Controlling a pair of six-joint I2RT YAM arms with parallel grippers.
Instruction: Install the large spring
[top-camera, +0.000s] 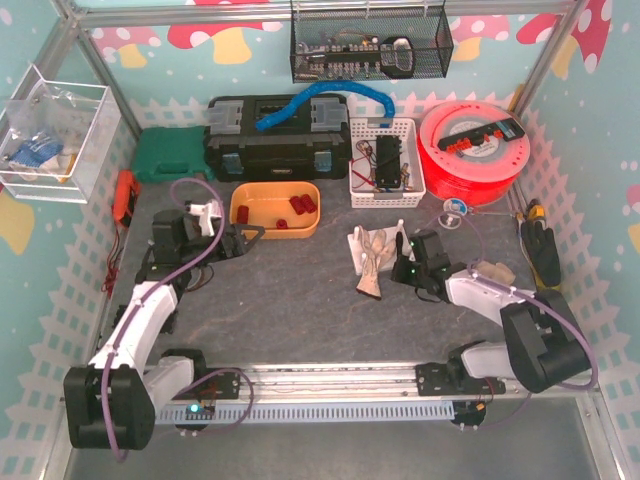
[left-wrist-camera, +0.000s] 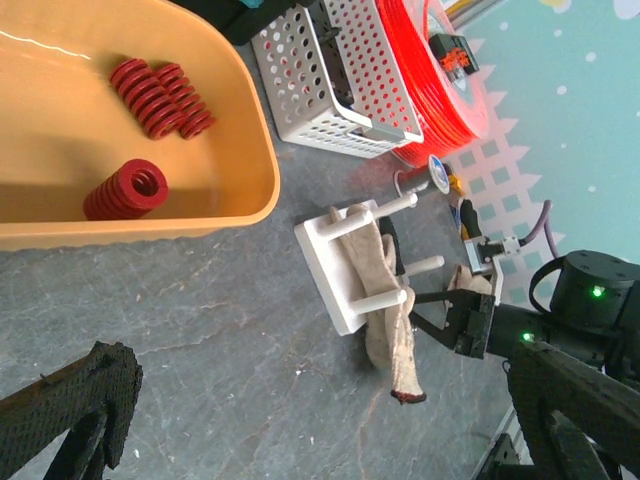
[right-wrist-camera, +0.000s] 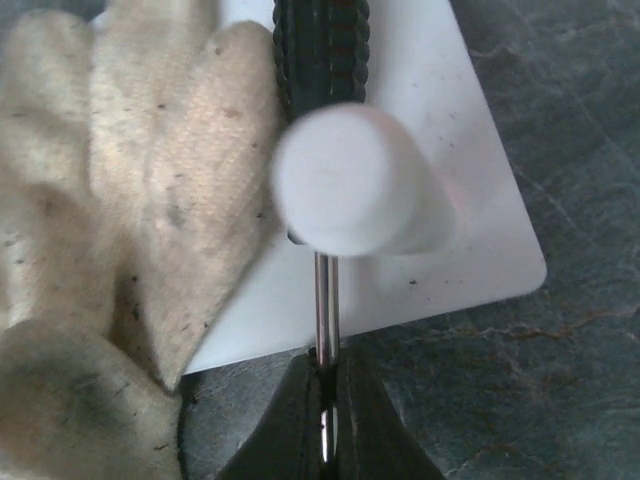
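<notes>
Four red springs lie in the orange tray (left-wrist-camera: 240, 205); the widest one (left-wrist-camera: 125, 190) is nearest the tray's front wall, two (left-wrist-camera: 160, 98) side by side behind it and one at the tray's left end. My left gripper (top-camera: 245, 240) hovers just in front of the tray, open and holding nothing. My right gripper (right-wrist-camera: 325, 420) is shut on the thin metal shaft (right-wrist-camera: 323, 300) of a screwdriver with a black ribbed handle (right-wrist-camera: 320, 50). The screwdriver lies across the white peg stand (right-wrist-camera: 480, 240), behind a round white peg (right-wrist-camera: 350, 180). A dirty cloth glove (right-wrist-camera: 110, 200) drapes over the stand's left side.
Behind the stand are a white perforated basket (top-camera: 385, 175) and a red cable reel (top-camera: 475, 150). A black toolbox (top-camera: 275, 135) and a green case (top-camera: 170, 155) line the back. An aluminium rail (top-camera: 330, 385) runs along the near edge.
</notes>
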